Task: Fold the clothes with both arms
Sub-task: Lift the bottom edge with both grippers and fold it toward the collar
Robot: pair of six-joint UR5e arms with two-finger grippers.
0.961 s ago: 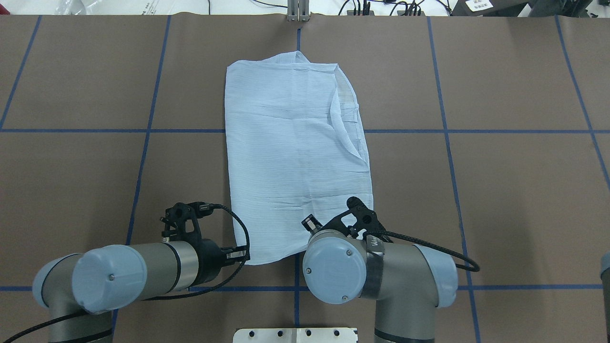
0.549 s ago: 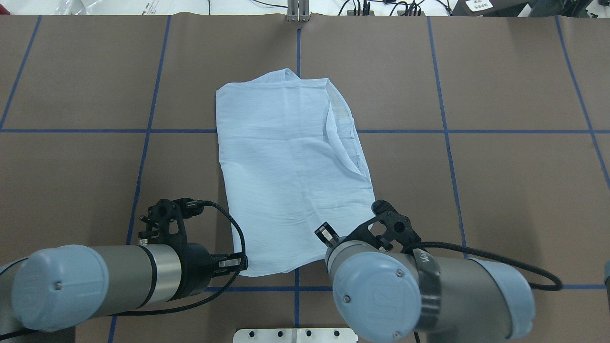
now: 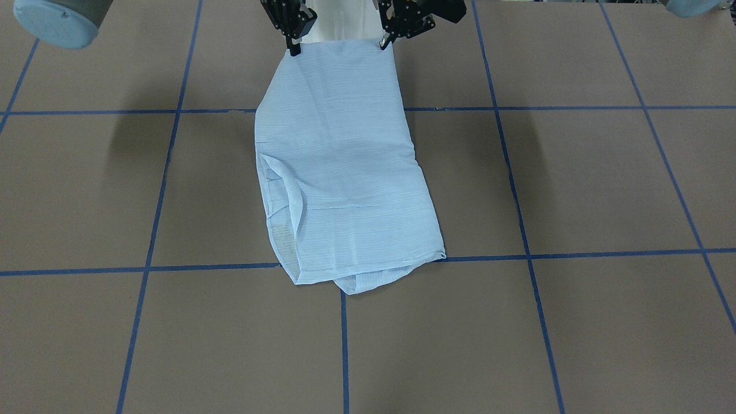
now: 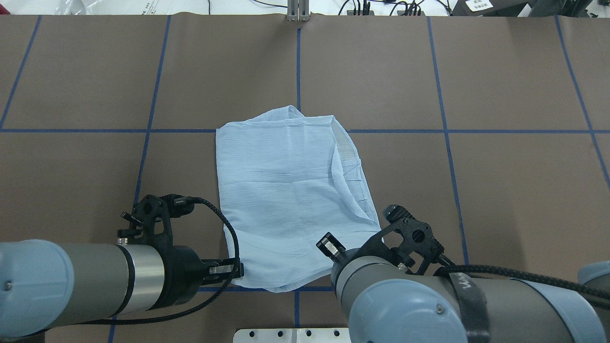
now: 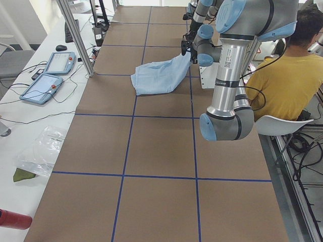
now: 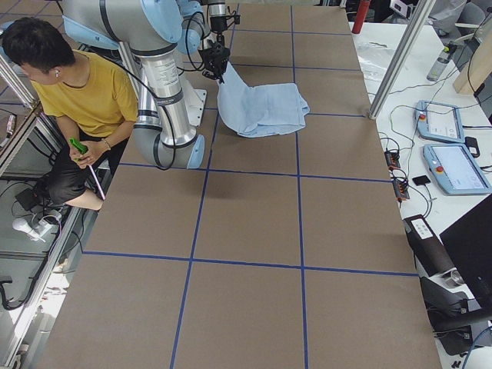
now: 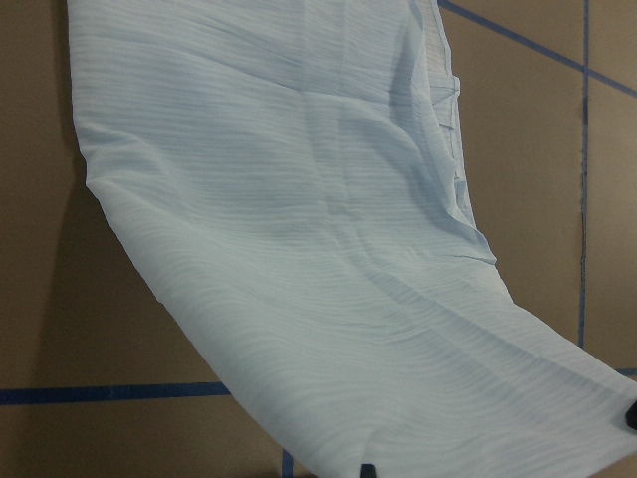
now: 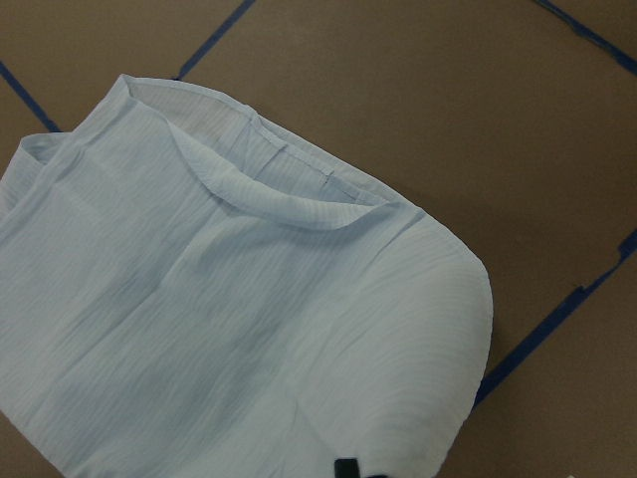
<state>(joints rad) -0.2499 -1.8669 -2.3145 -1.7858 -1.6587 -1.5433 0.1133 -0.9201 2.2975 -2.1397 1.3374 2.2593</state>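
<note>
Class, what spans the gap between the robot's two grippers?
The shirt's raised edge, held at its corners by the left gripper and right gripper, as the front-facing view shows.

The bench point(image 4: 500, 190) is bare on both sides of the shirt point(image 4: 286, 200) and past its far end, so only the shirt blocks the way.

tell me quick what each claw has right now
Left claw: closed on a corner of the shirt.
Right claw: closed on the shirt's other near corner.
</note>
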